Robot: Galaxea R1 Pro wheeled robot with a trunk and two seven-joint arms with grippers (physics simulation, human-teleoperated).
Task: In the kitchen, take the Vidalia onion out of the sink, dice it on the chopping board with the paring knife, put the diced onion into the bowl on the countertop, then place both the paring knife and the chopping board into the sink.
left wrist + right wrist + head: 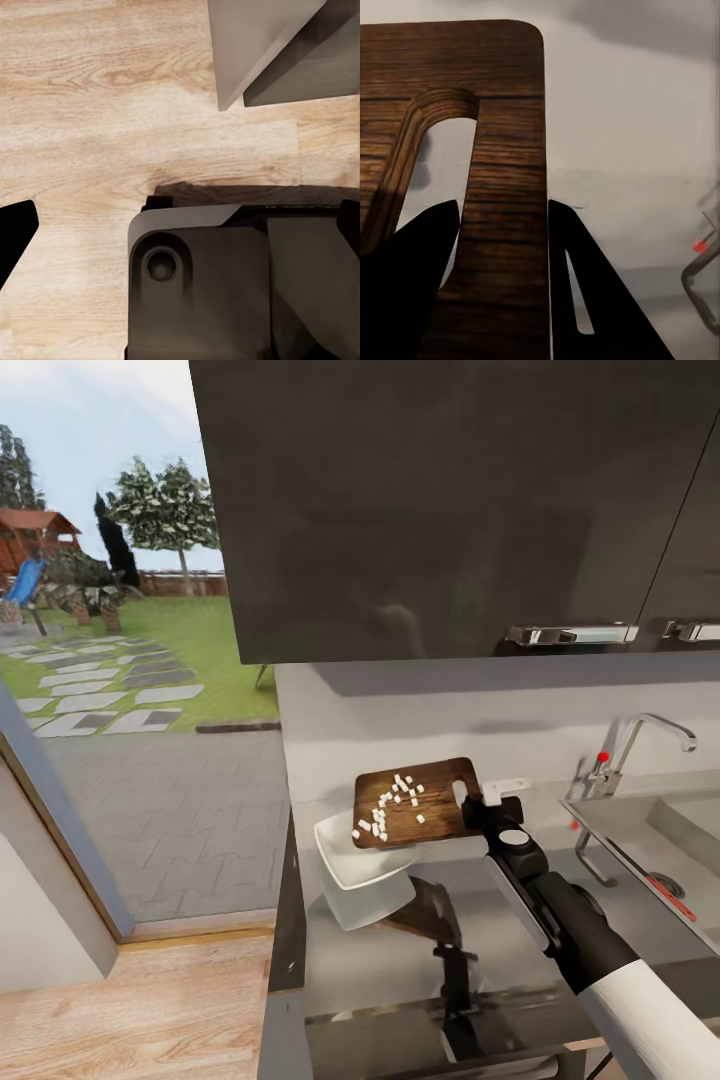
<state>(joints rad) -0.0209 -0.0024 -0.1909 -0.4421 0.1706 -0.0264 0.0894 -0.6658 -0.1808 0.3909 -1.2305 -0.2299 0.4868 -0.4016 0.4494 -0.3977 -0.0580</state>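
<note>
We cannot make out the left jaws: the left wrist view shows pale wood floor (82,112), a dark robot part and a grey corner, so their state stays unknown to us. The paring knife (672,895) is only a thin red sliver in the sink (640,830). Our right jaws (478,800) are clamped on the chopping board (412,802), one finger (412,285) through the oval handle hole, the other (592,300) outside the board's edge. The board is held up off the desk (380,960), tilted over the white bowl (352,880), with the diced onion (392,805) on top of it. The grey glossy desk runs under dark wall cabinets (450,510); the tap (640,745) with a red knob stands behind the sink, and a garden shows at left.
</note>
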